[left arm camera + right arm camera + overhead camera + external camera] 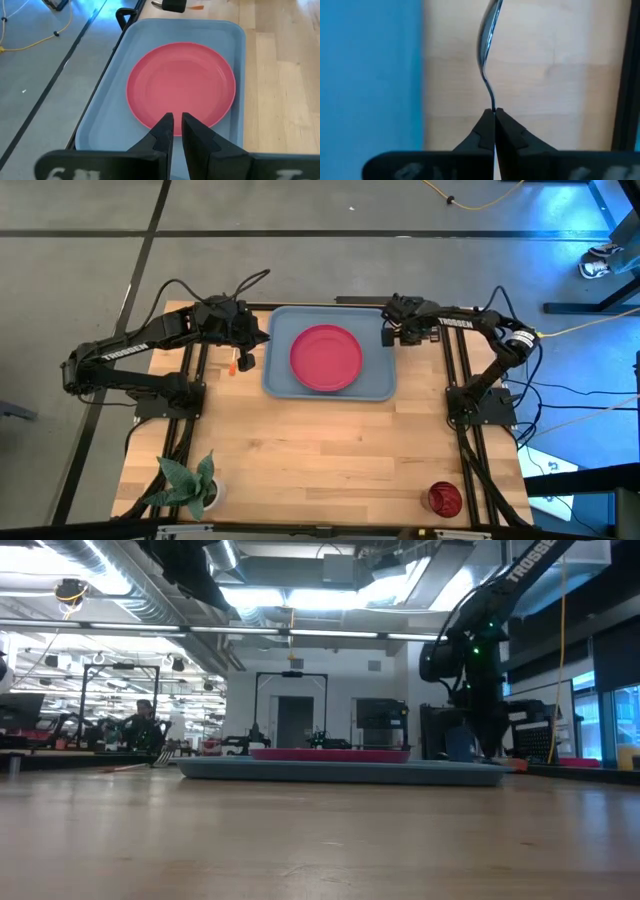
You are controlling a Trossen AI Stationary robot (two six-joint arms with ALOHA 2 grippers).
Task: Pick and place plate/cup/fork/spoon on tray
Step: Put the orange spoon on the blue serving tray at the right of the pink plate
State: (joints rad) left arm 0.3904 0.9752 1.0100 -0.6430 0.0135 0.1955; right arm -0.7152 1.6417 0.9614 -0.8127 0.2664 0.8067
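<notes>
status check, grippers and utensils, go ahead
Right gripper shut on spoon, beside tray. Left gripper at tray's other side, holding nothing visible. Plate on tray. Cup waiting.

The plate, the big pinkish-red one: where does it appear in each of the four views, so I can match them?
High view: plate lies inside the tray, at the table's far middle.
Low view: plate shows as a thin pink band on the tray.
Left wrist view: plate fills the centre, beyond the fingers.
Right wrist view: not in it.
Shared landmark: the light-blue tray.
</notes>
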